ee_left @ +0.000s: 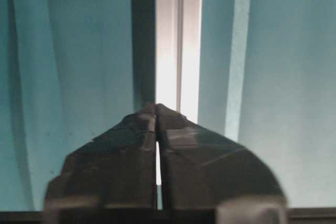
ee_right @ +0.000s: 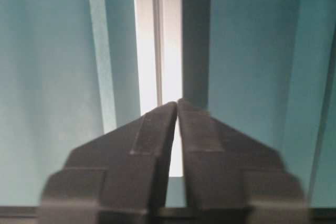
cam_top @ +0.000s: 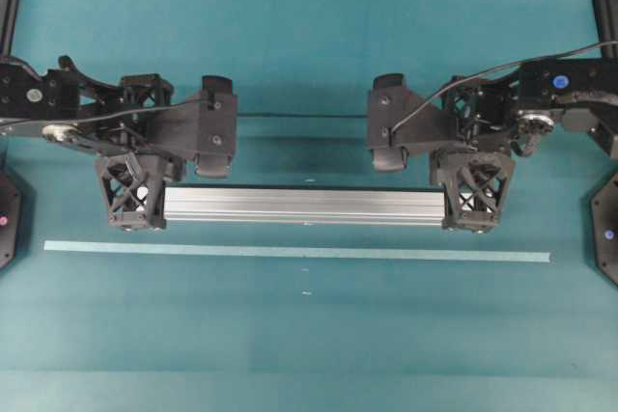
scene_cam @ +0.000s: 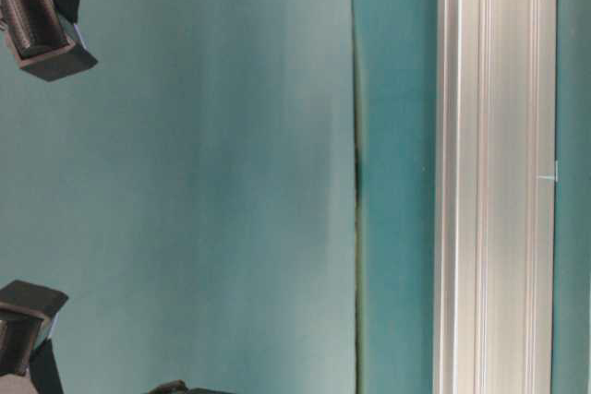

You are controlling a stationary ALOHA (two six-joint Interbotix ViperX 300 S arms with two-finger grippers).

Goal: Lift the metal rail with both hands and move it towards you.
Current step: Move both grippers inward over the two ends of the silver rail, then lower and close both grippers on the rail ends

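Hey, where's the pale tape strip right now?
In the overhead view the pale tape strip lies flat on the teal table, just below the metal rail and parallel to it, stretching past both rail ends.

A teal-covered bench (cam_top: 309,344) fills the overhead view, its covering showing soft lengthwise creases. A thin, flat pale tape strip (cam_top: 296,252) lies straight across it, running most of the view's width, with a few tiny white marks (cam_top: 307,293) near its middle. Farther back a dark thin line (cam_top: 294,115) crosses the covering, perhaps a seam or fold.
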